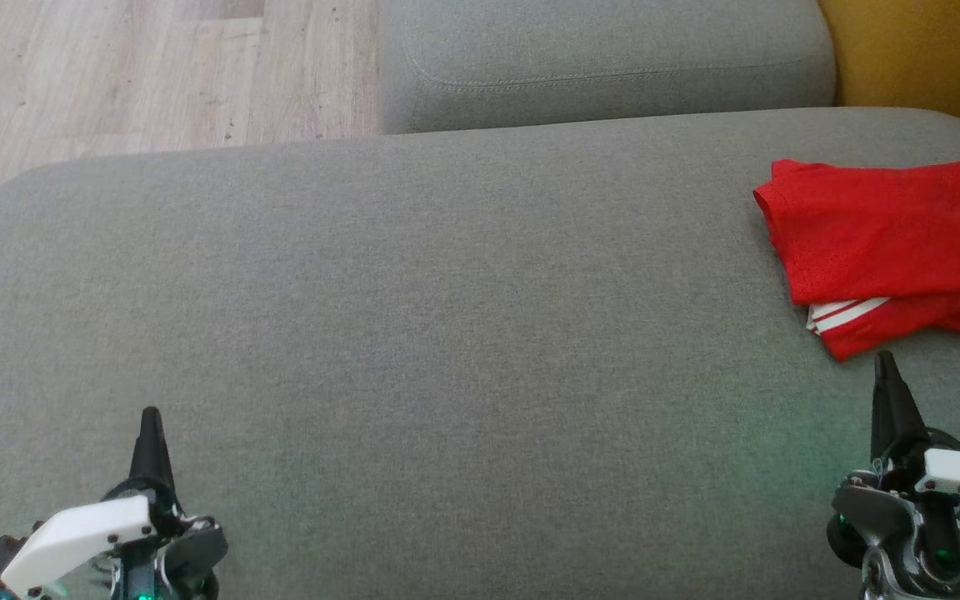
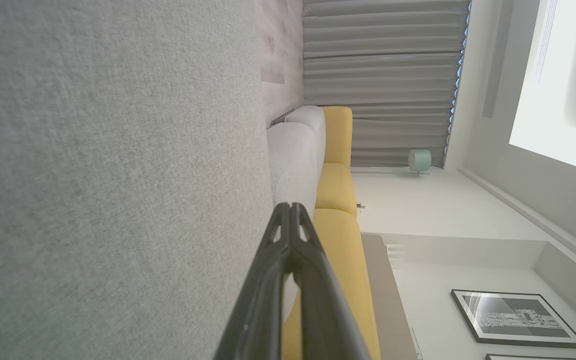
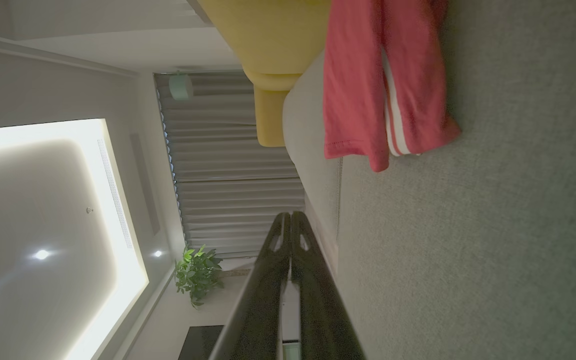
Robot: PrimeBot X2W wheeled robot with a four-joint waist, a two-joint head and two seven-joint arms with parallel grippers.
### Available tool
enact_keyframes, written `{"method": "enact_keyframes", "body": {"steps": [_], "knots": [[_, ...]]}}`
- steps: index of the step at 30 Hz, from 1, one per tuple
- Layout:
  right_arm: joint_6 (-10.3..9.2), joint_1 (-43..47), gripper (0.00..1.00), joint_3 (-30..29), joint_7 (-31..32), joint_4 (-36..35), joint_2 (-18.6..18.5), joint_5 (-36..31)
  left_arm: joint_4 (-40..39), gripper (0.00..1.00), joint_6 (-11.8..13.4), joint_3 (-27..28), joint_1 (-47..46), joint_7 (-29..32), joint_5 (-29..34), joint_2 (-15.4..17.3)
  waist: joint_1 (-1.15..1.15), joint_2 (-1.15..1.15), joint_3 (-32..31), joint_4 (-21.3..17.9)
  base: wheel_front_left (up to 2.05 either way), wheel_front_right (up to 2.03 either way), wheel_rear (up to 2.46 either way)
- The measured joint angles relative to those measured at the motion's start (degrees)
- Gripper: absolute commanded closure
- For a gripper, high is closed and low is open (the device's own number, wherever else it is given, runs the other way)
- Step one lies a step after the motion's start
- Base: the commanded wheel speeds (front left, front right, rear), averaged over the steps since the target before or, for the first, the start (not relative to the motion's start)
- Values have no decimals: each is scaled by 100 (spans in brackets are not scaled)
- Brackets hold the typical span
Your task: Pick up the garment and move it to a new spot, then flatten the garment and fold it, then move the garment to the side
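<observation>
The garment [image 1: 888, 250] is red with white stripes, folded into a flat pile at the right edge of the grey sofa seat [image 1: 447, 317]. In the right wrist view the garment [image 3: 383, 85] lies ahead of the fingers, resting on the cushion. My right gripper [image 1: 887, 362] is shut, empty, just short of the garment's near corner. Its two dark fingers [image 3: 290, 225] are pressed together. My left gripper [image 1: 150, 417] is shut and empty at the lower left, far from the garment, its tips [image 2: 290, 210] closed above bare cushion.
A second grey cushion [image 1: 605, 58] sits behind the seat. Wooden floor [image 1: 138, 75] lies at the far left. A yellow sofa part [image 1: 922, 50] borders the far right corner. Curtains [image 2: 383, 75] and a framed picture [image 2: 513, 317] are on the room's walls.
</observation>
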Motion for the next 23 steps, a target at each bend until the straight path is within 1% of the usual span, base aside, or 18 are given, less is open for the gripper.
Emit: {"method": "enact_keyframes", "body": {"steps": [23], "knots": [[0,0,100,-24,18,0,2,0,0,100,0,0,0,0,0,-1,0,0,0,0,0,0,0]]}}
